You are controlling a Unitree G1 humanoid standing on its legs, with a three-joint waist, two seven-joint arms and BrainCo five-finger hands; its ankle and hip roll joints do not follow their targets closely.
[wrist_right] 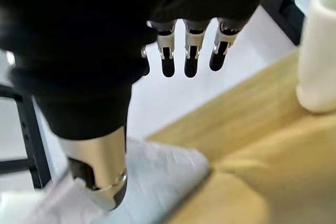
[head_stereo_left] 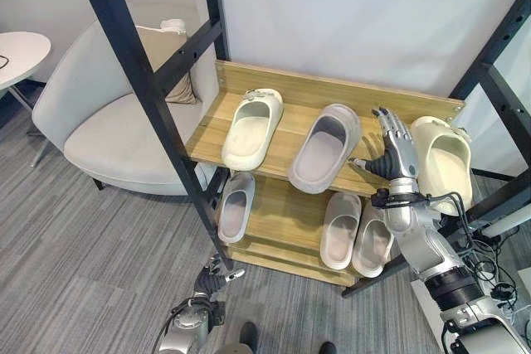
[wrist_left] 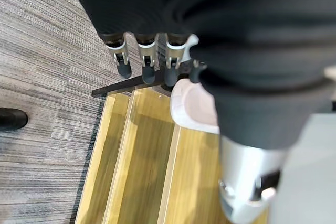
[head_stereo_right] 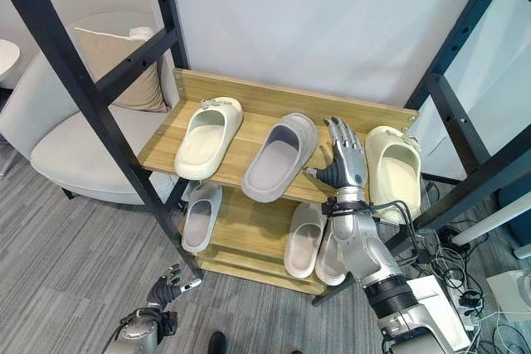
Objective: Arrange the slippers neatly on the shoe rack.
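A wooden shoe rack (head_stereo_left: 249, 76) with a black frame fills the centre of the frame. On its top shelf lie three slippers: a cream slipper (head_stereo_left: 252, 128) at the left, a grey slipper (head_stereo_left: 325, 147) in the middle, and a pale yellow slipper (head_stereo_left: 442, 161) at the right edge, partly overhanging. The right hand (head_stereo_left: 393, 151) is raised between the grey and the yellow slipper, fingers straight and spread, grasping nothing. On the lower shelf sit a single slipper (head_stereo_left: 235, 206) at the left and a pair of slippers (head_stereo_left: 357, 234) at the right. The left hand (head_stereo_left: 214, 277) hangs at the bottom of the frame over the carpet (head_stereo_left: 75, 254), fingers relaxed and empty. An armchair (head_stereo_left: 99, 122) stands at the upper left.
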